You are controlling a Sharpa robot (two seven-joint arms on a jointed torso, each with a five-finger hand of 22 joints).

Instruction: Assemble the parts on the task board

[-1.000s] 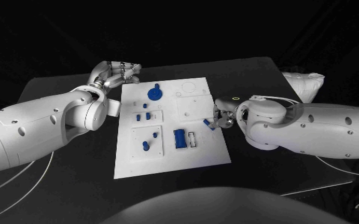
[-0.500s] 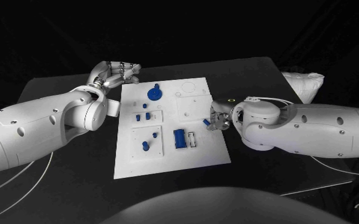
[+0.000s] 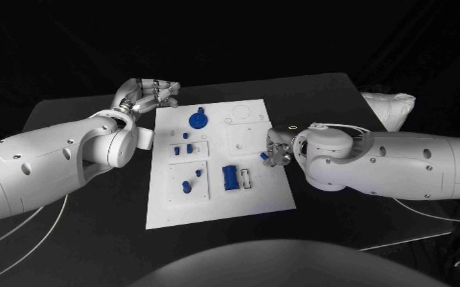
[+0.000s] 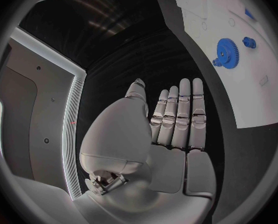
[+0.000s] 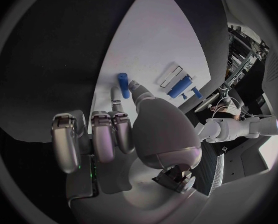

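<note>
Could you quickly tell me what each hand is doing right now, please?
Left hand: open, fingers extended, holding nothing, beside the task board.
Right hand: pinching a small blue part over the board.

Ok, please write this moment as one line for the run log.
left robot hand: open, beside task board | right robot hand: fingertips at small blue part, holding it | blue gear: on board

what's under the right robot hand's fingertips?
A small blue peg held above the white board by the right robot hand.
</note>
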